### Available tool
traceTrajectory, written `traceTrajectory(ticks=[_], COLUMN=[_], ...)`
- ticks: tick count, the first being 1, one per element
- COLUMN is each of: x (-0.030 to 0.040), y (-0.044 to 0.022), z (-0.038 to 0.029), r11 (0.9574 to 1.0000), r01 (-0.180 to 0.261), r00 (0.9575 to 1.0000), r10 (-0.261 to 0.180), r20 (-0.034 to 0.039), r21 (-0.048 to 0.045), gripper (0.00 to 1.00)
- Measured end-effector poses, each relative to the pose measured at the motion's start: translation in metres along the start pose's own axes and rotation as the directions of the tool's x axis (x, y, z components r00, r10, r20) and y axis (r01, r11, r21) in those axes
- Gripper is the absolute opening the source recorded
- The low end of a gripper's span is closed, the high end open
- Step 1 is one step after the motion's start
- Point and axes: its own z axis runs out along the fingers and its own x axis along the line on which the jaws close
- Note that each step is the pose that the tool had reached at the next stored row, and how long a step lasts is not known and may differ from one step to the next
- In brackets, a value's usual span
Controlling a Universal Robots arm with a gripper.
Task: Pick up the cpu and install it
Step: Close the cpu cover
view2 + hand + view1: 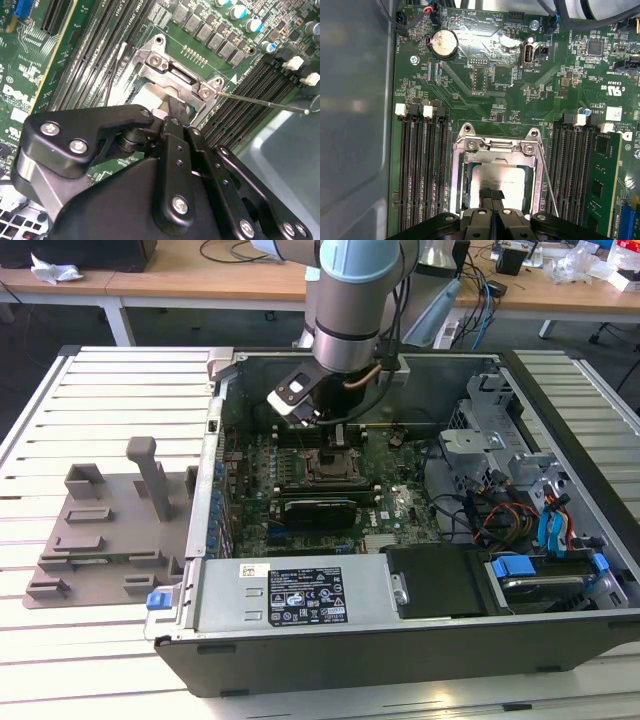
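The cpu (507, 177), a flat silver-grey square, lies inside the open metal socket frame (495, 146) on the green motherboard. In the second wrist view a pale part of the cpu (152, 95) shows under the frame (165, 65). My gripper (492, 194) hangs right over the socket, its two black fingers pressed together and shut, tips at the cpu's near edge. I cannot tell whether they touch it. In the exterior view the gripper (335, 432) reaches down into the open computer case just above the socket (332, 466).
Memory slots (420, 170) flank the socket on both sides. A thin metal lever (547, 185) stands beside the frame. A grey plastic tray (100, 530) lies on the slatted table at the exterior view's left. Drive cages and cables (520, 490) fill the case's right.
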Motion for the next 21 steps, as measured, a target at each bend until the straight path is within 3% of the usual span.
traceTrajectory(ticks=[12, 16, 21], x=[-0.0003, -0.0003, -0.0005], y=[-0.0003, -0.0007, -0.001], z=[-0.0096, -0.0183, -0.024], r11=[1.0, 1.0, 1.0], r01=[0.0, 0.0, 0.0], r00=[1.0, 1.0, 1.0], r10=[0.0, 0.0, 0.0], r20=[0.0003, 0.0, 0.0001], r21=[0.0002, 0.0, 0.0], gripper=[0.11, 0.11, 0.11])
